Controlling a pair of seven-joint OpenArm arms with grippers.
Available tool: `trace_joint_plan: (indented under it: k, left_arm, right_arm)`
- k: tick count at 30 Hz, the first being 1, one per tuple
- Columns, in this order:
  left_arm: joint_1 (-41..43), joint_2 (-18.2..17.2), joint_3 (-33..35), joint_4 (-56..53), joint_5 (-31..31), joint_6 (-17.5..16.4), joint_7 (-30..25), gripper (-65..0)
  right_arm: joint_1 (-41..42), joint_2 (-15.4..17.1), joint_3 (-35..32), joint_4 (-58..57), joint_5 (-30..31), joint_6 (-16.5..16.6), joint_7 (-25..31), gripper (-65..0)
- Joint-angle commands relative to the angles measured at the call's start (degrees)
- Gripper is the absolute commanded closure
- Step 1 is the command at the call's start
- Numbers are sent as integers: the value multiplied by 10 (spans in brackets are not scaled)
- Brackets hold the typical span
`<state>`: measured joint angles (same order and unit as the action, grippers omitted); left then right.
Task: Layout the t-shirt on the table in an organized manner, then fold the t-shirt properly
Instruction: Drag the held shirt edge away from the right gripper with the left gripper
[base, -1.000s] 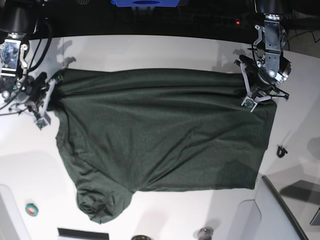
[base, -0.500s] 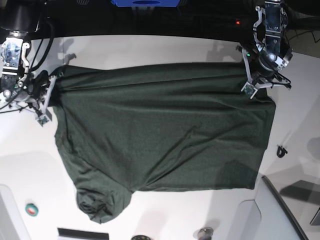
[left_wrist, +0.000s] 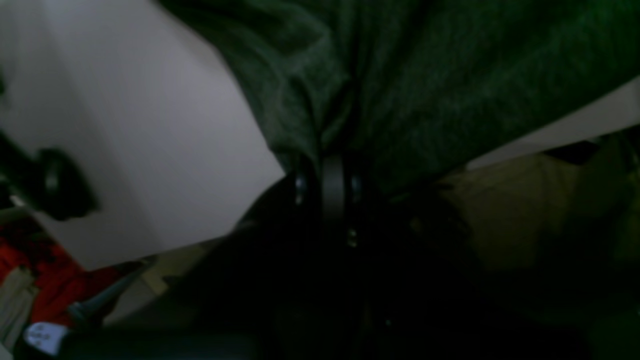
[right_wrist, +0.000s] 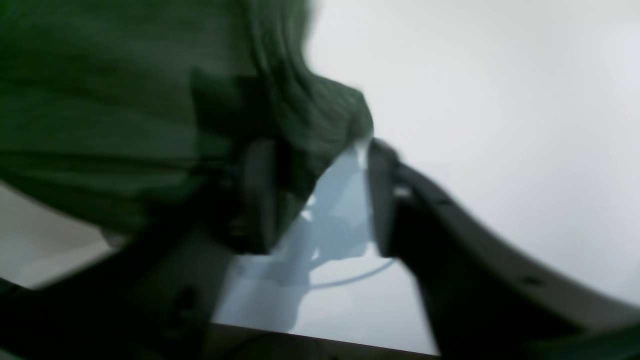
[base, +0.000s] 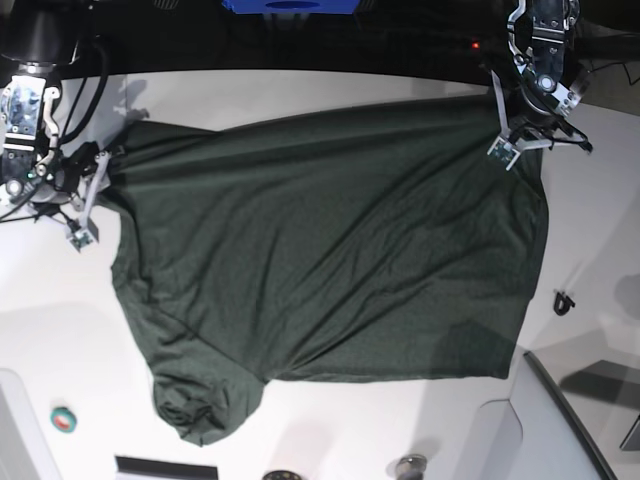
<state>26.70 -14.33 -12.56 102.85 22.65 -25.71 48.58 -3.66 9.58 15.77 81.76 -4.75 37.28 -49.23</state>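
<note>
Dark green t-shirt (base: 330, 250) spread wrinkled across white table (base: 300, 90), one sleeve bunched.

t-shirt (base: 320, 250): 1 | table (base: 300, 90): 1 | hands: 2, blurred up close

Black-and-silver arms (base: 28, 110) with looping black cables (base: 82, 85).

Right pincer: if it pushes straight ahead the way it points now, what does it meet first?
Probably the t-shirt: its bunched edge lies just past the right pincer, against one finger. The blur leaves depth unclear; the white table lies beyond.
</note>
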Motion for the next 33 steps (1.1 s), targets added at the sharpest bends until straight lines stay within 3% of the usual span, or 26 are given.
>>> trace_joint_plan:
  k: [1, 3, 8, 11, 15, 18, 20, 22, 23, 26, 27, 33]
  left_arm:
    - [10, -6, -8, 15, 9, 4, 3, 0]
    - [18, -6, -8, 29, 9, 4, 4, -5]
    - [42, -3, -8, 48, 9, 4, 5, -255]
    - [53, -1, -8, 49, 9, 4, 5, -370]
    - [64, -1, -8, 49, 5, 4, 5, -428]
    - [64, 1, -9, 49, 2, 4, 4, -428]
    - [62, 15, -9, 50, -22, 4, 3, -425]
    - [60, 23, -9, 58, -64, 4, 2, -378]
    - [60, 24, -8, 59, -90, 4, 2, -314]
    - [54, 24, -9, 57, -167, 5, 2, 0]
    - [51, 24, -10, 56, -184, 6, 2, 0]
    - [46, 25, -12, 55, -172, 8, 1, 0]
  right_arm:
    - [5, 7, 3, 12, 1, -7, 5, -350]
    - [0, 7, 4, 16, 1, -7, 7, -407]
    - [-20, 7, 4, 79, 2, -8, 7, -419]
    - [-30, 7, 4, 120, 2, -8, 4, -419]
    - [-45, 6, 1, 160, 3, -4, 7, -419]
    - [-56, -8, -1, 174, 28, -2, 7, -419]
    - [-66, -12, -1, 177, 60, 19, 7, -410]
    - [-70, -15, -1, 175, 81, 27, 7, -339]
    - [-73, -22, -1, 175, 88, 27, 7, -279]
    - [-76, -43, -1, 173, 89, 27, 7, -38]
    - [-76, -46, -1, 167, 90, 27, 7, 0]
    - [-63, -51, -2, 98, 92, 27, 25, -9]
